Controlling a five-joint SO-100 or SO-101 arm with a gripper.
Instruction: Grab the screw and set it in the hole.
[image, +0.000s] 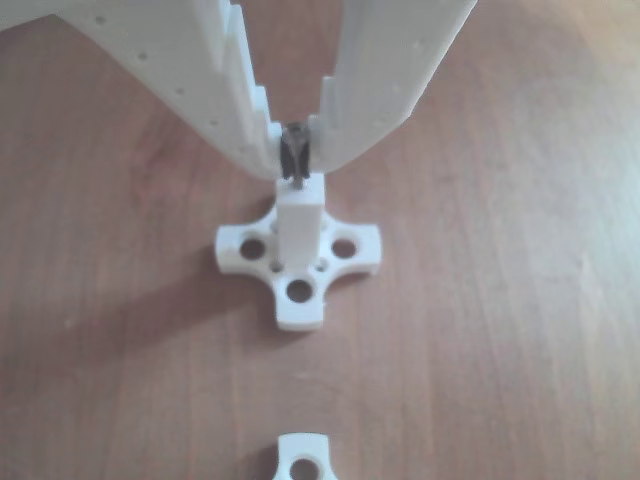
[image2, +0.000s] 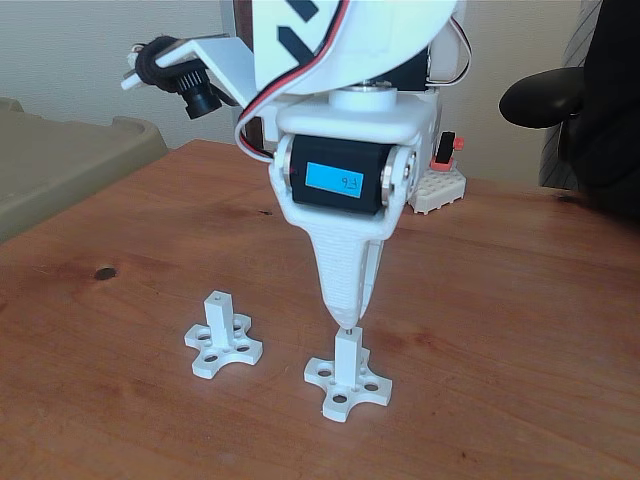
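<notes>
Gripper (image: 296, 160) clenched on screw (image: 296, 158), held vertical right over post (image: 299, 225) so tip meets hole; spare post (image2: 222, 338) stands apart.

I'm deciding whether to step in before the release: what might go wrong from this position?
1. The screw, pinched in the gripper, looks upright over the post, but if it tilts on release it may miss the hole and fall on the table.
2. The fingertips sit just above the post top; pressing down could tip the post.
</notes>
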